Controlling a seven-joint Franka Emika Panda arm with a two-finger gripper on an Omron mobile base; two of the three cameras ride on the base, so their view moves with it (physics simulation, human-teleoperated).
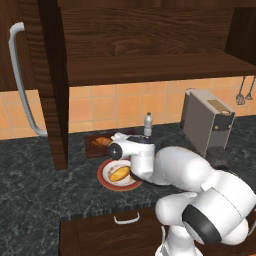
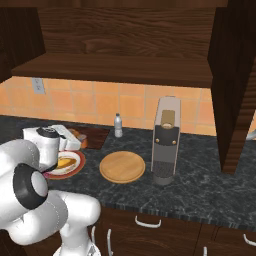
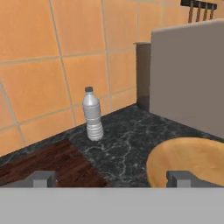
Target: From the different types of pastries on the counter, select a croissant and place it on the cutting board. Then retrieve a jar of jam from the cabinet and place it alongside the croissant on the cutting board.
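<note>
Sitting on the counter (image 1: 30, 180) I'm counting two pastries, one croissant (image 1: 101, 142) and one yellow oblong (image 1: 120, 174), plus one cutting board (image 1: 92, 148), one red-rimmed plate (image 1: 106, 178), one tan plate (image 2: 122, 167), one bottle (image 3: 92, 113), one coffee machine (image 2: 166, 140).

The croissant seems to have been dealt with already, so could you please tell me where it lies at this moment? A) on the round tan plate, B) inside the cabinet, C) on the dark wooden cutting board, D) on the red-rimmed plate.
C: the left base view shows the croissant lying on the cutting board by the tiled wall, while the red-rimmed plate carries the yellow-orange pastry.
</note>
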